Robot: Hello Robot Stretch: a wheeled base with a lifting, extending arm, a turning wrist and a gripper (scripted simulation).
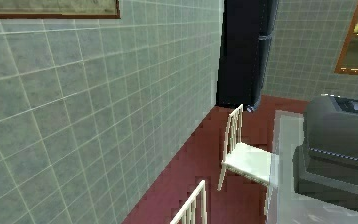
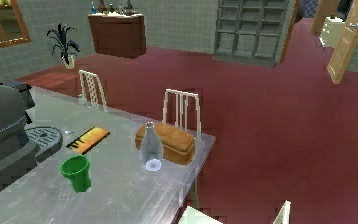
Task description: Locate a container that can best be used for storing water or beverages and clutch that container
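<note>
A clear bottle with a narrow neck stands upright on the grey table, near its far edge. A green cup stands on the same table, to the left of the bottle and nearer the view's bottom. Right behind the bottle lies a brown loaf.
A dark appliance fills the table's left end, with a flat orange thing beside it. White chairs stand along the table. A tiled wall runs close by, with a dark fridge beyond. Open red floor leads to a grey shelf.
</note>
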